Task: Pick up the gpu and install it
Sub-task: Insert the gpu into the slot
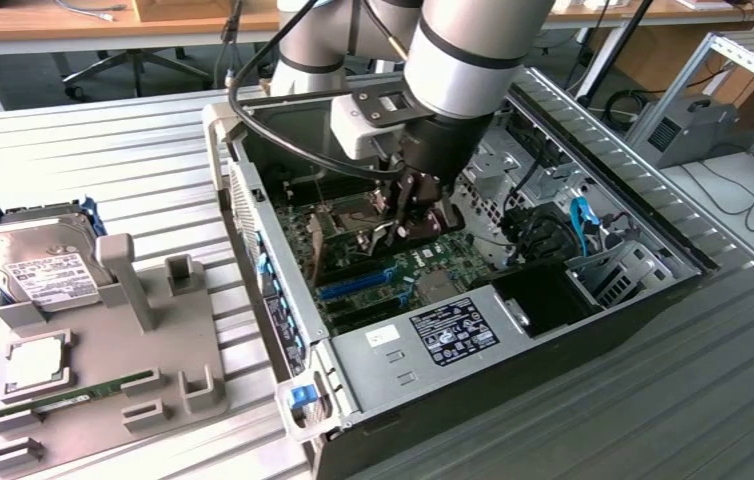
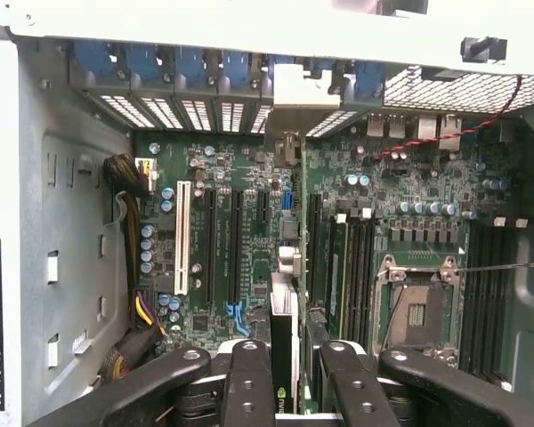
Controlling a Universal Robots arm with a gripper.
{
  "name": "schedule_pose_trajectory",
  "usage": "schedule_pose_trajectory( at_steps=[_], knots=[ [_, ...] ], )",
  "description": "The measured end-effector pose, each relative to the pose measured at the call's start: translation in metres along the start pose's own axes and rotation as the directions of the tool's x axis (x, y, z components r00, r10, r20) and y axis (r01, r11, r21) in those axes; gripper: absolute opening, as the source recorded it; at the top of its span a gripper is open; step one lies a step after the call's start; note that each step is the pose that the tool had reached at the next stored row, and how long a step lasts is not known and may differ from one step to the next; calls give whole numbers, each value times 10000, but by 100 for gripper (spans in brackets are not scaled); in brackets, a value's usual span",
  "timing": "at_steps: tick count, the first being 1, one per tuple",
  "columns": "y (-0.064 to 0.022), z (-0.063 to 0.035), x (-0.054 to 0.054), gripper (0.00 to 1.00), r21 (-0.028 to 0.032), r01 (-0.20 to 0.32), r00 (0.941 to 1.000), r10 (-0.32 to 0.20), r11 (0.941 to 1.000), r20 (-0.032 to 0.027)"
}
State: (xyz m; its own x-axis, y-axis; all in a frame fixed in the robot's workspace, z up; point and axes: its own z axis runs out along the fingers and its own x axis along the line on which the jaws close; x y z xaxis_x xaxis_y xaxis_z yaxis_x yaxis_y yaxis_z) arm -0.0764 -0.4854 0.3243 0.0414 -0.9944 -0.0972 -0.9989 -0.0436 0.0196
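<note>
Indoors, grey slatted table (image 1: 697, 400), open computer case (image 1: 350, 390), wooden desks (image 1: 57, 20) behind

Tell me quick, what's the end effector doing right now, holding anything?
End effector: closed on the gpu, holding it edge-on over the motherboard inside the open computer case.

Tool (image 1: 411, 222) gripping gpu (image 1: 428, 226), inside case (image 1: 511, 330)
</note>
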Motion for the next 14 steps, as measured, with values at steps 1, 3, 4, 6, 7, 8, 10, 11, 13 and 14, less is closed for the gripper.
schedule_pose_trajectory(
  at_steps=[1,3,4,6,7,8,10,11,13,14],
  knots=[
    [3,2,1,26,1,0,10000,0,10000,1],
    [11,6,2,26,1,-1,10000,1,10000,2],
    [14,8,3,26,2,0,10000,0,10000,3],
    [19,9,4,26,1,0,10000,0,10000,2],
    [22,9,6,26,1,-1,10000,1,10000,1],
    [25,10,7,26,1,-1,10000,1,10000,1],
    [29,12,7,26,0,0,10000,0,10000,0],
    [32,13,7,26,0,0,10000,0,10000,0],
    [38,15,7,26,1,0,10000,0,10000,1],
    [44,16,7,26,1,0,10000,0,10000,1]
  ],
)
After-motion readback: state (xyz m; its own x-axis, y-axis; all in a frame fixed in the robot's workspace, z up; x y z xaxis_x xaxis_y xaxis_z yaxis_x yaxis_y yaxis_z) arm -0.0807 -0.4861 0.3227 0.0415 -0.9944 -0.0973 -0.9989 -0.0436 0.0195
